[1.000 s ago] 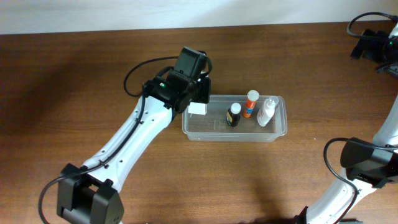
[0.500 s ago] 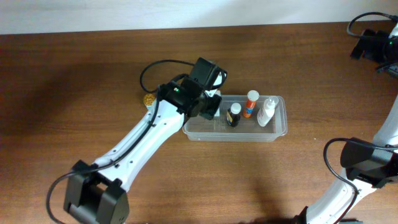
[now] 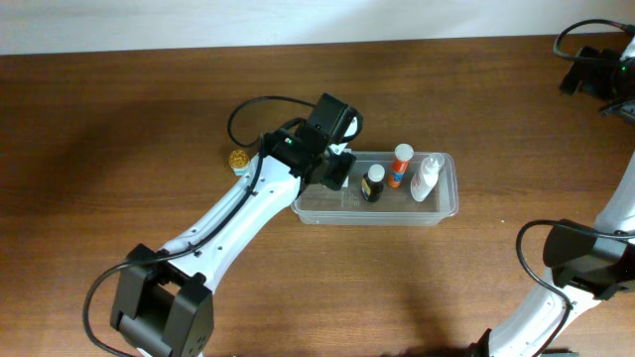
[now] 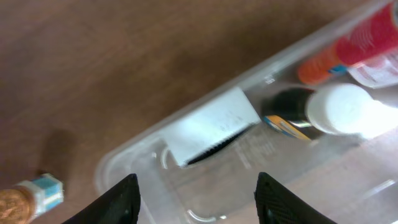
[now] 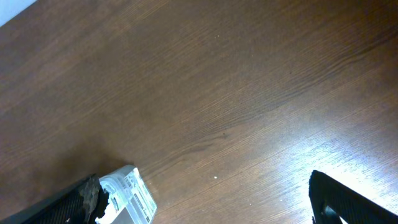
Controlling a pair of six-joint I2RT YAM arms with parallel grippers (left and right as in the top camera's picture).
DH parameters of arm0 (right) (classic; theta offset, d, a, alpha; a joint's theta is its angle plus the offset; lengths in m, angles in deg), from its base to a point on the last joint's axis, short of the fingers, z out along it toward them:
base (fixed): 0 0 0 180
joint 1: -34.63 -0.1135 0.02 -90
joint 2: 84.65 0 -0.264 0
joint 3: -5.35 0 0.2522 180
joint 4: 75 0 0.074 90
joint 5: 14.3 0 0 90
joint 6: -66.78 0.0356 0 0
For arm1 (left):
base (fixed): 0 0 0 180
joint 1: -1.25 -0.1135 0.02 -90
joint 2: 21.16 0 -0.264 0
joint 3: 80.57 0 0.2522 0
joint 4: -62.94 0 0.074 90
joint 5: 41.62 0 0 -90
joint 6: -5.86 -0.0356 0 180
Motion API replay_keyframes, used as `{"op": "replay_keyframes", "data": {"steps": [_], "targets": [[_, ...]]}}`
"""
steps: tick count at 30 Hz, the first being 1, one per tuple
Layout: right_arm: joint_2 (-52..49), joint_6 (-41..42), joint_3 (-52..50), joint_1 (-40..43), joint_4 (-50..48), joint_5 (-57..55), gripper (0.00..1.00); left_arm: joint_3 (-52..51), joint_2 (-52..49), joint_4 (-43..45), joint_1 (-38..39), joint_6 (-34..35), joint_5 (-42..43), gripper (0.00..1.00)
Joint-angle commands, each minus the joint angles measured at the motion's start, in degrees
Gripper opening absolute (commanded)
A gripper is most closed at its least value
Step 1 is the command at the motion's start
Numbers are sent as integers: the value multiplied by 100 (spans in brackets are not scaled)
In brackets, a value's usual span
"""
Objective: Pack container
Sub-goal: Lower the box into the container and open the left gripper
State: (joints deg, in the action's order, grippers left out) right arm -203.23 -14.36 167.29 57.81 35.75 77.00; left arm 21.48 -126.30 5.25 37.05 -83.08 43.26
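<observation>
The clear container [image 3: 377,220] sits right of the table's middle. In it stand a black bottle with a white cap [image 3: 373,182], an orange bottle [image 3: 399,165] and a white bottle [image 3: 427,177]. My left gripper [image 3: 332,164] hangs over its left end, open and empty [image 4: 196,199]. In the left wrist view a small white box [image 4: 208,127] lies inside the container [image 4: 124,155], beside the black bottle [image 4: 292,115]. My right gripper [image 5: 205,199] is open at the far right back corner [image 3: 595,69], away from the container.
A small gold-capped item [image 3: 238,159] lies on the table left of the container; it also shows in the left wrist view [image 4: 25,199]. The clear container's right end shows by my right gripper's left finger. The table is dark wood.
My left gripper moved right over the container's left end. The white box it carried now lies inside the container and the jaws are open. The right arm has not moved.
</observation>
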Motion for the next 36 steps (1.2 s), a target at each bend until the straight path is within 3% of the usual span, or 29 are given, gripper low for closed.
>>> {"op": "replay_keyframes", "data": {"steps": [1, 6, 18, 25, 36], "targets": [[17, 24, -7, 9, 31, -33, 98, 433, -15, 151, -11, -72, -549, 59], [17, 24, -7, 9, 31, -33, 98, 525, -52, 693, -48, -70, -323, 35], [17, 24, -7, 9, 31, -33, 98, 525, -522, 791, -42, -22, -302, 20], [17, 24, -4, 9, 31, -33, 98, 525, -544, 343, -44, 153, -177, 18], [17, 24, -4, 9, 31, -33, 98, 525, -546, -4, -42, 216, 286, 4]]}}
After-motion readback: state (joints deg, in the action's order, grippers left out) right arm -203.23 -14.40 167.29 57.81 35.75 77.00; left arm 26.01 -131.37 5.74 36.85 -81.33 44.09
